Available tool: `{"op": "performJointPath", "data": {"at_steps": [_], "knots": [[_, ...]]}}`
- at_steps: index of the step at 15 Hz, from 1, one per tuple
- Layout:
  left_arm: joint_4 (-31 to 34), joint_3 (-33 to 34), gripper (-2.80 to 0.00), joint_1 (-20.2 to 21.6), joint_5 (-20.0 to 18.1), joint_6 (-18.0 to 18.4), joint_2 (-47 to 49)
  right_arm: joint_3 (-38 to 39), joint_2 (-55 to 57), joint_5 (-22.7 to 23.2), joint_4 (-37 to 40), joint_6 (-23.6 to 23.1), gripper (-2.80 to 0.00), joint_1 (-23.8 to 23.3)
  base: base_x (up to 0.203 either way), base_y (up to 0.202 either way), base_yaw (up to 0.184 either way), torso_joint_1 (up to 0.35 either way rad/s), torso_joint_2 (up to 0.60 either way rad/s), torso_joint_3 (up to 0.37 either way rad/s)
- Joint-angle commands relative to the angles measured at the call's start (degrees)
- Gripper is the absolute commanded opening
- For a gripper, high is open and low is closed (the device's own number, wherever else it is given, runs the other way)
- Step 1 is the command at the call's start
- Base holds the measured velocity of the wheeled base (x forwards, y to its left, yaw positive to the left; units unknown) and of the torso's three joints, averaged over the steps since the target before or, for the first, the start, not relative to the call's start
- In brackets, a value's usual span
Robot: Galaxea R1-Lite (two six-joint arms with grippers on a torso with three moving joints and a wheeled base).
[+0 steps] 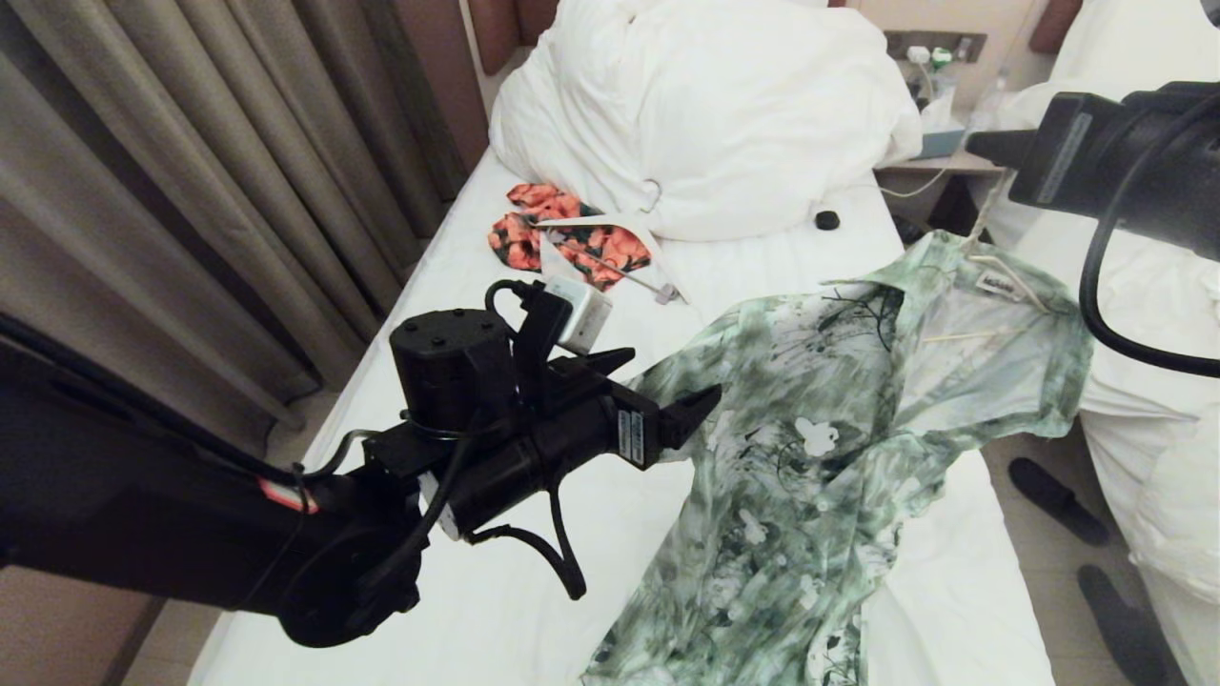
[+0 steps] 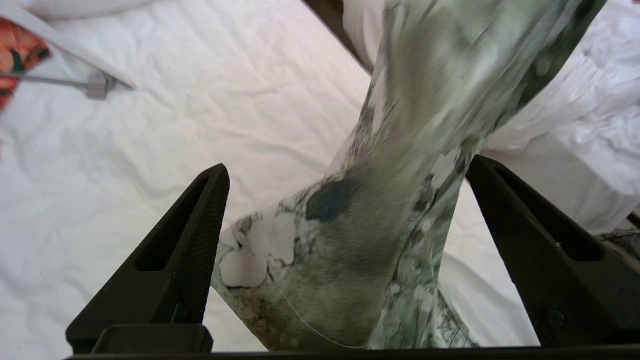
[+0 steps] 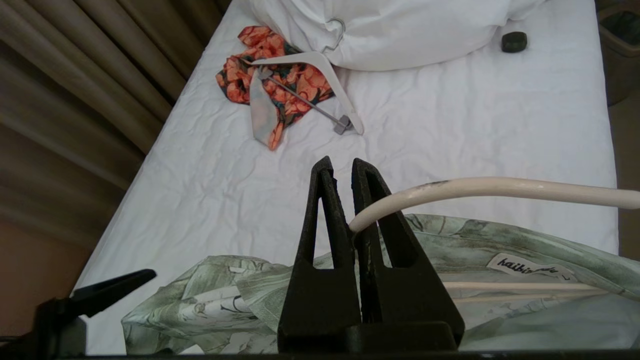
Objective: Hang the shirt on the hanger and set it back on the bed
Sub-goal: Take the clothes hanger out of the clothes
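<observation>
The pale green printed shirt (image 1: 810, 476) hangs on the cream wire hanger (image 1: 1010, 276), its lower half draped on the white bed (image 1: 534, 619). My right gripper (image 1: 982, 148) holds it up at the upper right. In the right wrist view this gripper (image 3: 344, 165) is shut on the hanger's hook (image 3: 475, 187), above the shirt's collar label (image 3: 530, 267). My left gripper (image 1: 667, 386) is at the shirt's left sleeve edge, open. In the left wrist view the sleeve (image 2: 350, 225) lies loose between the wide-spread fingers (image 2: 200, 235).
An orange-and-black garment with a broad white hanger (image 1: 572, 243) lies near the pillow heap (image 1: 705, 105). A small black object (image 1: 827, 220) sits on the sheet. Curtains (image 1: 191, 191) run along the left. A second bed (image 1: 1163, 400) and slippers (image 1: 1053, 495) are on the right.
</observation>
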Motion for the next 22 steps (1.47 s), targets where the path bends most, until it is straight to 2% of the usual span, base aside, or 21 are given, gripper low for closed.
{"op": "performJointPath", "data": {"at_steps": [1,9,17,22], "knots": [[-0.45,-0.20,-2.80,-0.11,0.06,0.01,2.03,0.01,-0.01,0.04,-0.15,0.05,-2.80,-0.01,0.000,0.000,0.000,0.000,0.00,0.000],[-0.38,1.56,-2.80,0.65,0.06,0.04,-1.74,-0.60,-0.01,0.91,-0.06,0.13,-2.80,-0.01,0.000,0.000,0.000,0.000,0.00,0.000],[-0.65,7.85,-2.80,7.59,-2.40,-0.17,-5.68,-1.04,-0.28,0.82,0.03,-0.04,-2.80,-0.09,0.000,0.000,0.000,0.000,0.00,0.000],[-0.63,9.03,-2.80,11.49,-3.12,-0.26,-5.77,-2.11,-0.62,0.65,1.89,-0.04,-2.80,-0.18,0.000,0.000,0.000,0.000,0.00,0.000]]}}
